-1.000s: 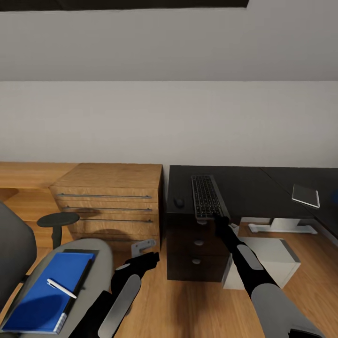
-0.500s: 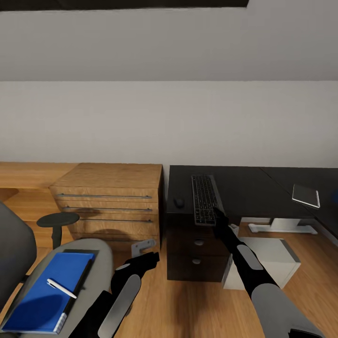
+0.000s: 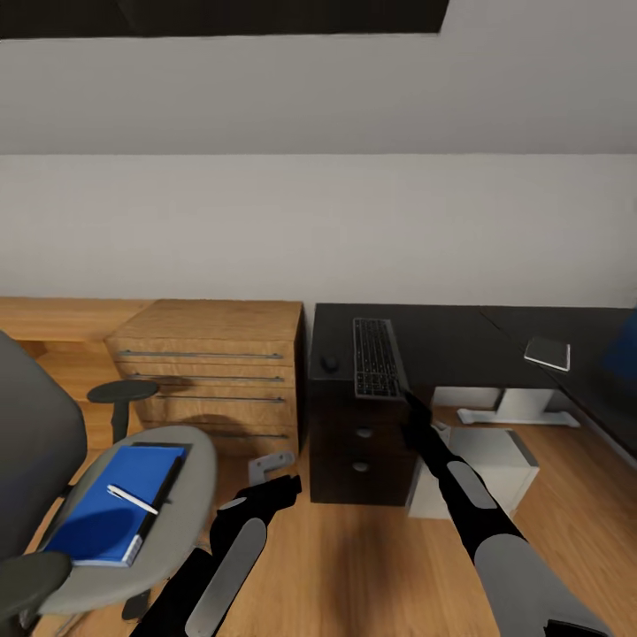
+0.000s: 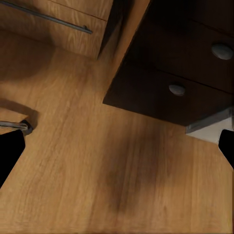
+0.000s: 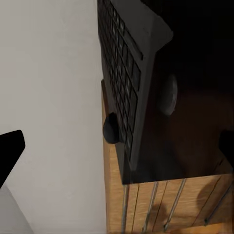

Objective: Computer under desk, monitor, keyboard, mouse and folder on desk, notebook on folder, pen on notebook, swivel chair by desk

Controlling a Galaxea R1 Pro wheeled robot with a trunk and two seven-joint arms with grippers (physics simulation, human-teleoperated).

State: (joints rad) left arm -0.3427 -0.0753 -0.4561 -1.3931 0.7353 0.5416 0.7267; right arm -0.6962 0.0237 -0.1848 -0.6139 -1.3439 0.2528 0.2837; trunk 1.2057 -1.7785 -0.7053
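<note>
Right gripper (image 3: 416,409), jaws spread, sits just beside the keyboard (image 3: 375,356) on the desk (image 3: 460,341). Left gripper (image 3: 287,485) open too, low over the floor.

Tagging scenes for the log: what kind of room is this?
Likely a home office corner in an attic room: sloped pale wall above a black desk with a keyboard, a swivel chair holding a blue folder, and an oak dresser.

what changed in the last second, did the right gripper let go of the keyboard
The right gripper has backed off the keyboard's near end, jaws spread and holding nothing. The head camera shifted, so the whole scene slid. Keyboard and mouse stayed on the desk; folder and pen stayed on the swivel chair.
</note>
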